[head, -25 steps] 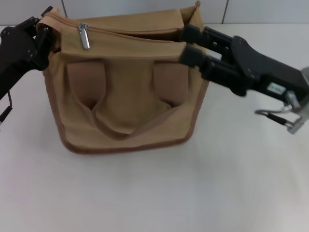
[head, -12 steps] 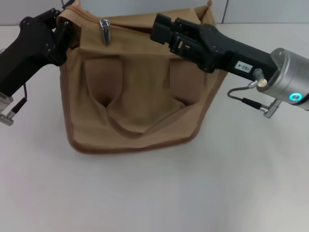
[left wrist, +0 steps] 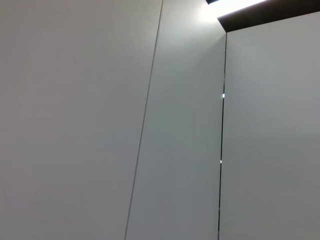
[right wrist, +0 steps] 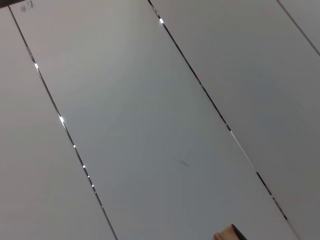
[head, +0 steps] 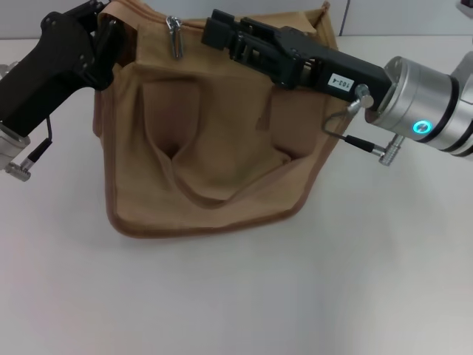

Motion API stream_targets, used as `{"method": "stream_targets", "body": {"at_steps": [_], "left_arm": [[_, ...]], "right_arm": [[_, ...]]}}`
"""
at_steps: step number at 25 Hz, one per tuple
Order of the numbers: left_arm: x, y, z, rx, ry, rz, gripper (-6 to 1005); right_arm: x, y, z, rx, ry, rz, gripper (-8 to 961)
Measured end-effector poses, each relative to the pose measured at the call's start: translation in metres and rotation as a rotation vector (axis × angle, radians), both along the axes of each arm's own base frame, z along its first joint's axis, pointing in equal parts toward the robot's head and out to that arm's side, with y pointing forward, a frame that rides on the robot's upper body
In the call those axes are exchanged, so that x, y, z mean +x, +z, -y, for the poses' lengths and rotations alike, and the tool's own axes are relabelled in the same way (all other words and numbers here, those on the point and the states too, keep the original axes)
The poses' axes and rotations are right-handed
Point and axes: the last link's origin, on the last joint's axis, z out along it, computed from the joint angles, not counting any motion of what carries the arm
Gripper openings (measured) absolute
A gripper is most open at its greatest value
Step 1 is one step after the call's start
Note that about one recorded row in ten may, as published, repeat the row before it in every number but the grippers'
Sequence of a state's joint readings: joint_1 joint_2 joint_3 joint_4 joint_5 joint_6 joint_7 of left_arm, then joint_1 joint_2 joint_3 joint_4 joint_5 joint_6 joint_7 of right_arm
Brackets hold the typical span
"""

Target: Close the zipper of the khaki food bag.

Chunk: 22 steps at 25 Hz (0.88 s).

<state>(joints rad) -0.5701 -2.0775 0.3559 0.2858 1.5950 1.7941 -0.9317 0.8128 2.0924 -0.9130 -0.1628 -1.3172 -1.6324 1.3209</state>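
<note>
The khaki food bag (head: 214, 148) stands in the middle of the head view, with brown trim and its handle straps hanging down the front. The zipper's silver pull tab (head: 174, 37) hangs near the left end of the top flap. My left gripper (head: 109, 22) is shut on the bag's top left corner. My right gripper (head: 214, 31) reaches across the bag's top from the right, open, its tips a short way right of the pull tab and not touching it. The zipper line is mostly hidden behind the right gripper. A small tan corner (right wrist: 227, 234) shows in the right wrist view.
The bag rests on a white table (head: 236, 296) with a grey panelled wall behind it. The left wrist view shows only wall panels (left wrist: 150, 125), and the right wrist view shows mostly the same (right wrist: 150, 125).
My right gripper has moved left along the bag's top, from its right end to near the pull tab. My left gripper has shifted right and up with the corner, and the bag still stands upright.
</note>
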Motion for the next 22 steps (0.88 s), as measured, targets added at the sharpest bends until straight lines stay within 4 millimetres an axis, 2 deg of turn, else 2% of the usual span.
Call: {"method": "stream_targets", "body": {"at_steps": [15, 19, 22], "left_arm": [[0.009, -0.002, -0.004, -0.013, -0.031, 0.010, 30], [0.011, -0.004, -0.004, -0.021, -0.039, 0.007, 30], [0.009, -0.004, -0.002, -0.022, -0.035, 0.008, 30]], "right_arm": [[-0.011, -0.013, -0.008, -0.071, -0.023, 0.062, 391], [-0.019, -0.013, -0.003, -0.118, 0.028, 0.053, 391], [-0.015, -0.012, -0.009, -0.092, -0.011, 0.064, 390]]}}
